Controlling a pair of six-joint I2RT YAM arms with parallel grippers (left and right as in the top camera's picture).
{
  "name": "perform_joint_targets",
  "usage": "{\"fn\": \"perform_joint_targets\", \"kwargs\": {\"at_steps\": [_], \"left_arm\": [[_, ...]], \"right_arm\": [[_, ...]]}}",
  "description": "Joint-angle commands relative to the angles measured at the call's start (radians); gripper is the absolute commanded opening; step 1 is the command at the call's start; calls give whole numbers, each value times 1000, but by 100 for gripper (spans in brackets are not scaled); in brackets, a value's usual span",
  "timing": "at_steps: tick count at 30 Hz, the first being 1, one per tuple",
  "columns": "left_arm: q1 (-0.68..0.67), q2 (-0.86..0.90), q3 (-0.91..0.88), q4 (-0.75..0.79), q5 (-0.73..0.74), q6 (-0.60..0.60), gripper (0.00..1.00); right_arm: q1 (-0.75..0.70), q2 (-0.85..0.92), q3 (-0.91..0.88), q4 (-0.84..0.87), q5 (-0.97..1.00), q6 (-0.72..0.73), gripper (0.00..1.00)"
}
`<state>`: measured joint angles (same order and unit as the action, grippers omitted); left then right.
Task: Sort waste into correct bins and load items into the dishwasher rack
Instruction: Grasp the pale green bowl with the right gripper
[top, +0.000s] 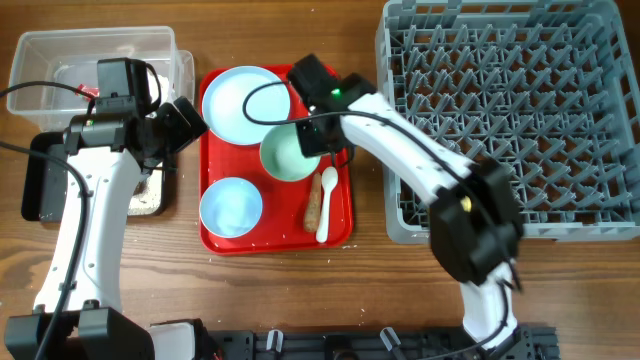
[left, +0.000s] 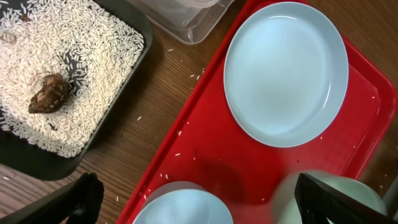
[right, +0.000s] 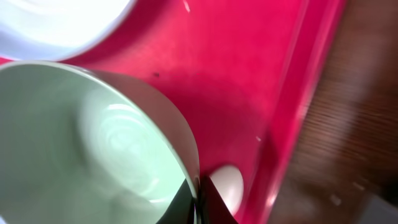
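The waste half is looking nearly done, the dish half barely begun. The black tray (left: 43, 163), at 9 o'clock of the red serving tray (top: 282, 228), is holding the rice grains (left: 81, 56) and the brown scrap (left: 48, 93). The clear tub (top: 40, 50), at 10 o'clock, is showing a red wrapper (top: 88, 92) half hidden by the arm.

The dishwasher rack (top: 510, 120), at 3 o'clock, is showing a bit of something yellow, mostly hidden by the right arm. Waiting on the red tray are the plate (top: 238, 100) at 11 o'clock, the green bowl (top: 288, 158) at centre, the blue bowl (top: 230, 205) at 7 o'clock, and the spoon (top: 325, 205) and carrot stick (top: 313, 207) at 5 o'clock. A few grains are lying loose on the desk (left: 149, 118).

The right end effector (right: 198, 202) is clamping the green bowl's rim. The left end effector (top: 188, 122) is hovering with fingers apart, holding nothing.
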<state>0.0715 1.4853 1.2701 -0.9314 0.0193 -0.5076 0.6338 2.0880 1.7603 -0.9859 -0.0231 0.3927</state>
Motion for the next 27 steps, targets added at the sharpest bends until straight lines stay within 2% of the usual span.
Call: {"fn": "perform_joint_targets", "kwargs": {"at_steps": [1, 3, 5, 6, 9, 11, 13, 15, 21, 25, 27], "left_arm": [[5, -15, 13, 0, -21, 2, 100], [5, -15, 13, 0, -21, 2, 100], [5, -15, 13, 0, -21, 2, 100], [5, -15, 13, 0, -21, 2, 100], [5, -15, 13, 0, -21, 2, 100], [5, -15, 13, 0, -21, 2, 100], [5, -15, 13, 0, -21, 2, 100], [5, -15, 13, 0, -21, 2, 100], [5, -15, 13, 0, -21, 2, 100], [5, -15, 13, 0, -21, 2, 100], [5, -15, 13, 0, -21, 2, 100]], "right_arm": [[-66, -276, 20, -20, 232, 1, 4], [-149, -375, 20, 16, 556, -2, 4], [-214, -378, 18, 73, 824, -90, 4], [-252, -363, 11, 143, 861, -190, 4], [-353, -278, 11, 342, 887, -365, 4], [-392, -195, 11, 523, 982, -553, 4], [-397, -85, 11, 757, 988, -915, 4], [-397, -5, 11, 885, 994, -1133, 4], [-397, 119, 11, 864, 1032, -1138, 4], [-397, 136, 11, 706, 1032, -981, 4], [-395, 136, 11, 669, 1033, -966, 4]]}}
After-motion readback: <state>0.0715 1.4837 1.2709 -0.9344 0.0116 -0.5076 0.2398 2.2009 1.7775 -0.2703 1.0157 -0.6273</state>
